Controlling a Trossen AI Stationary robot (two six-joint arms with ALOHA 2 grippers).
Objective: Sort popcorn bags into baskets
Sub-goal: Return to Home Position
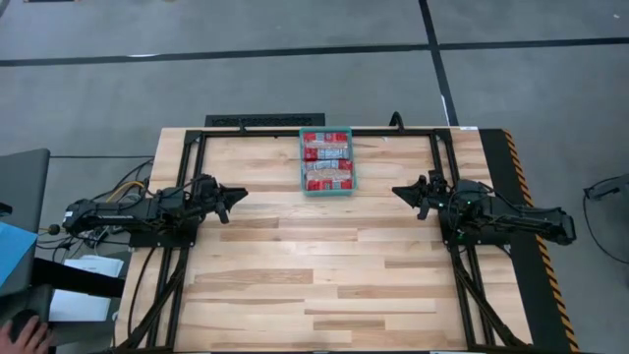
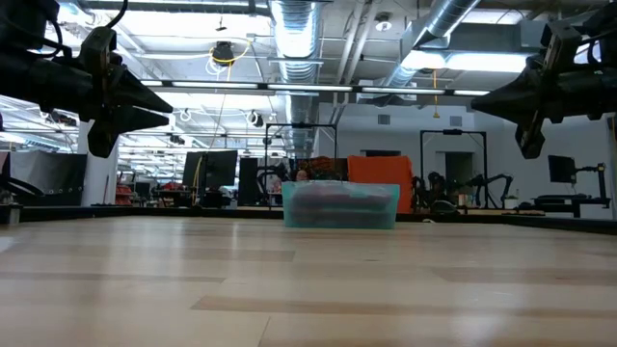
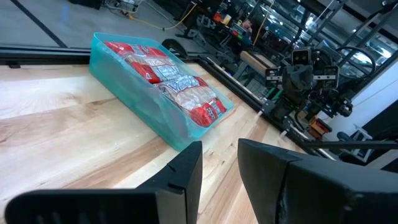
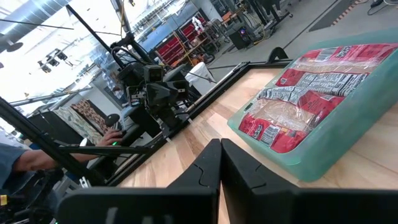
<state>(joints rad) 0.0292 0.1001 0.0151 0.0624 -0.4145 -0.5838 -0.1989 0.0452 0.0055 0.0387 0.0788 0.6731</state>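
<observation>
A teal-green basket stands at the middle of the table's far edge. Several red popcorn bags lie flat inside it, filling it. The basket's wall and the bags show in the left wrist view, and the bags also show in the right wrist view. My left gripper hovers level at the table's left, its fingers a little apart with nothing between them. My right gripper hovers level at the table's right, shut on nothing. Both point toward the table's middle, well clear of the basket.
A black frame runs along the table's far edge and both sides. Bare wood stretches from the basket to the near edge. A person's hand rests off the table at the near left.
</observation>
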